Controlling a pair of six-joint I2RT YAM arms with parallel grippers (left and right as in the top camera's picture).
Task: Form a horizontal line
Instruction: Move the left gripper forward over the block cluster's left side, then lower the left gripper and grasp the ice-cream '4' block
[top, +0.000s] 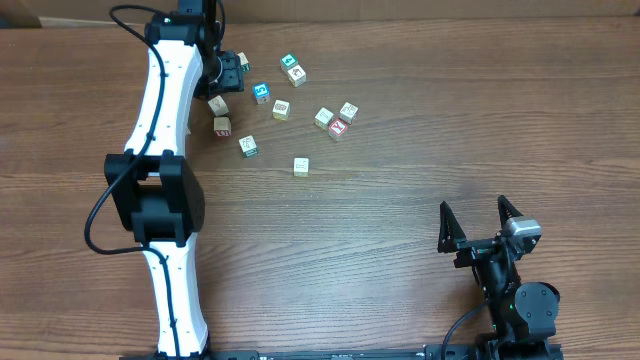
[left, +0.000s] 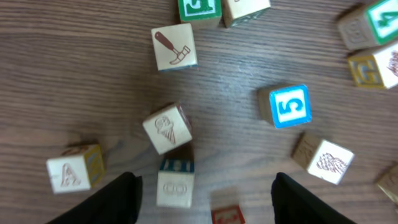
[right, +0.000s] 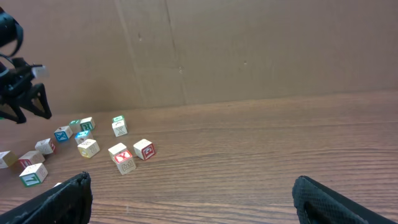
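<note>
No row of touching cubes shows; the small pale picture and letter cubes all lie loose at the table's far left. They include a blue-edged "5" cube (top: 262, 92) (left: 286, 106), a hammer cube (left: 174, 46), an ice-cream cube (left: 166, 127), an "A" cube (left: 71, 172) and a blue-topped cube (left: 175, 184). My left gripper (top: 228, 72) (left: 207, 190) is open and empty, hovering over the left part of the scatter. My right gripper (top: 478, 218) (right: 193, 190) is open and empty at the near right, far from the cubes.
More loose cubes lie to the right: a green one (top: 289, 62), a red-edged one (top: 338, 128), a lone one (top: 301, 166). The left arm (top: 165, 150) stretches along the table's left side. A cardboard wall (right: 249, 50) stands behind the table.
</note>
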